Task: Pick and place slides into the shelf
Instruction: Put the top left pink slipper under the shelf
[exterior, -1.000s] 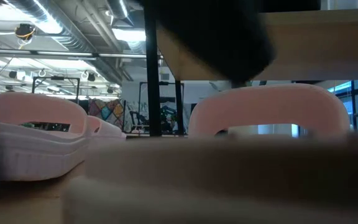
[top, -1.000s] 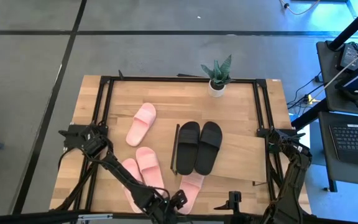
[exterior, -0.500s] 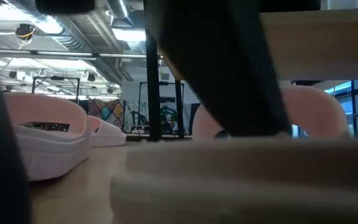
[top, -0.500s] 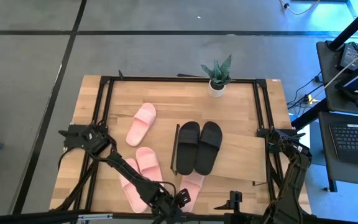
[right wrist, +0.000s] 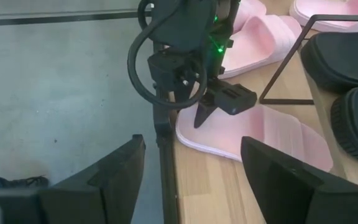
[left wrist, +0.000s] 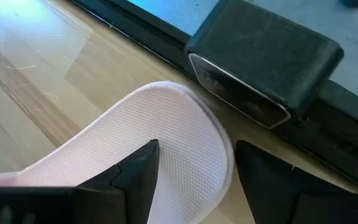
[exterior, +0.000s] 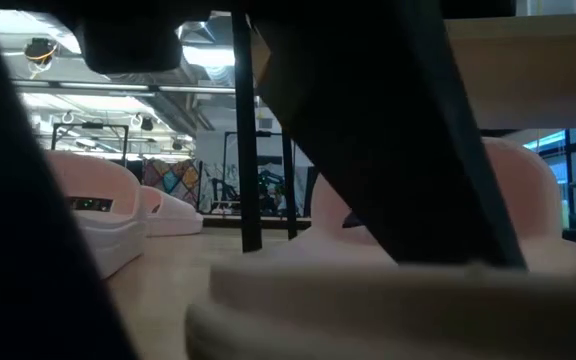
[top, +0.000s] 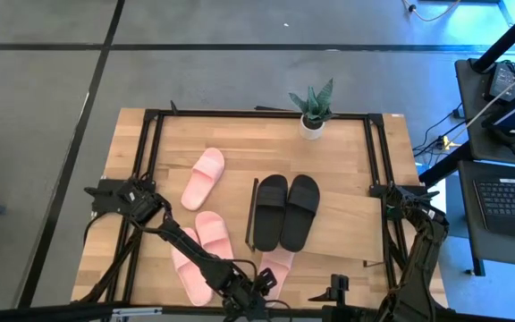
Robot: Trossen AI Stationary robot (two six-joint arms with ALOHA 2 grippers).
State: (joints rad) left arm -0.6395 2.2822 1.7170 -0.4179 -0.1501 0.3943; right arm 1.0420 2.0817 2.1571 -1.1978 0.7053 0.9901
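The left gripper [right wrist: 213, 112] is seen part open over a pink slide [left wrist: 160, 149] at the table's near edge — nothing grasped. The right gripper's [right wrist: 191, 180] fingers are parted, empty; 2 black slides [top: 286, 210] rest on the shelf [top: 347, 219]. No writing is legible.

black slides [top: 286, 211] paired atop the shelf [top: 347, 228]; four pink slides [top: 203, 177] (flat) on the table.

No lettering, label, brand mark or number can be read in any of the four views. The pink slides [top: 206, 246], the black slides [top: 286, 210] and the shelf [top: 342, 224] carry no legible markings.
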